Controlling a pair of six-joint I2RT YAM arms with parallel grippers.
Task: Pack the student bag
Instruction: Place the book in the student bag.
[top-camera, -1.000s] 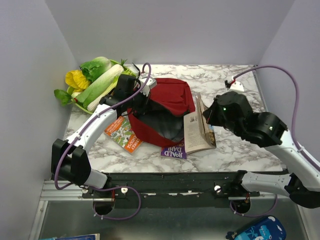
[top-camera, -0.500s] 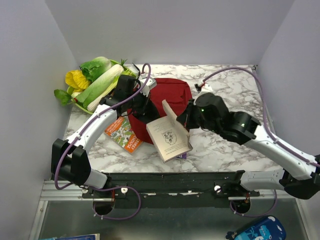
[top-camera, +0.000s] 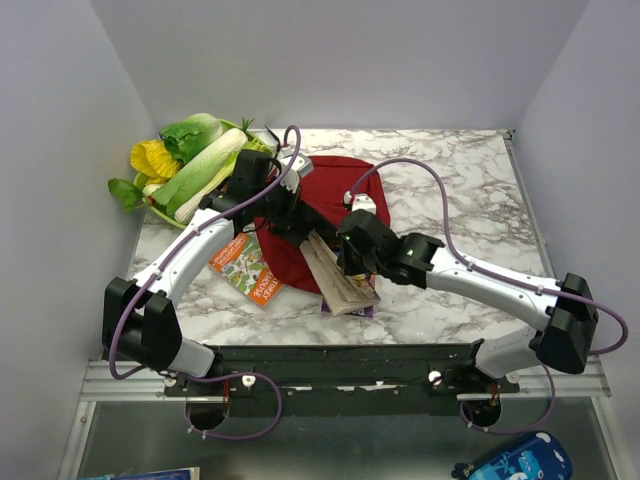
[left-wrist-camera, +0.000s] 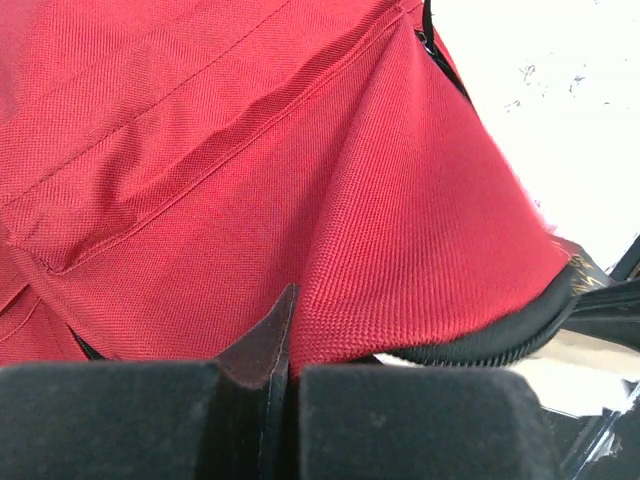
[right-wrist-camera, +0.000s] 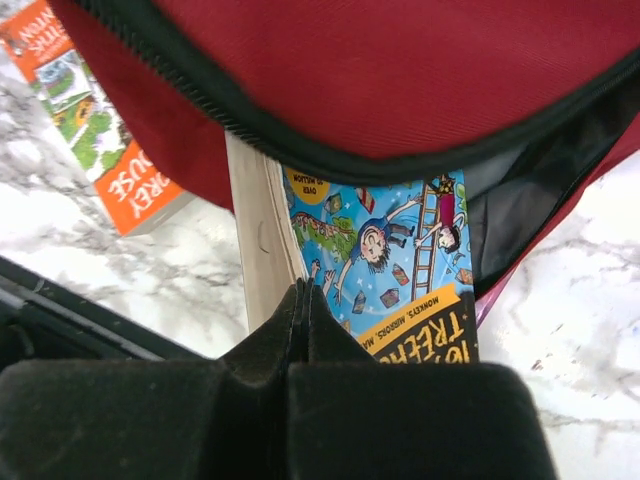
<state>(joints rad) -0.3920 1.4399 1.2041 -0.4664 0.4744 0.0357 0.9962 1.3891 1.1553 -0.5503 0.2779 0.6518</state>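
The dark-red student bag (top-camera: 340, 190) lies mid-table with its mouth toward the near edge. My left gripper (top-camera: 283, 215) is shut on the bag's upper fabric edge (left-wrist-camera: 300, 250) and holds the mouth lifted; its closed jaws (left-wrist-camera: 285, 335) pinch a fold. My right gripper (top-camera: 352, 262) is shut on a book with a blue cartoon cover (right-wrist-camera: 390, 250). The book's (top-camera: 330, 272) far end sits under the black zipper rim (right-wrist-camera: 300, 150), inside the mouth. The right gripper (right-wrist-camera: 305, 300) grips the book's near edge.
An orange book (top-camera: 245, 268) lies left of the bag, also seen in the right wrist view (right-wrist-camera: 105, 130). A purple book (top-camera: 345, 307) lies under the held book. A green basket of vegetables (top-camera: 190, 160) stands at the back left.
My right arm has swung left with the book, from the bag's right side to its mouth. The book went from upright and splayed to flatter, its end inside. The left arm has not moved.
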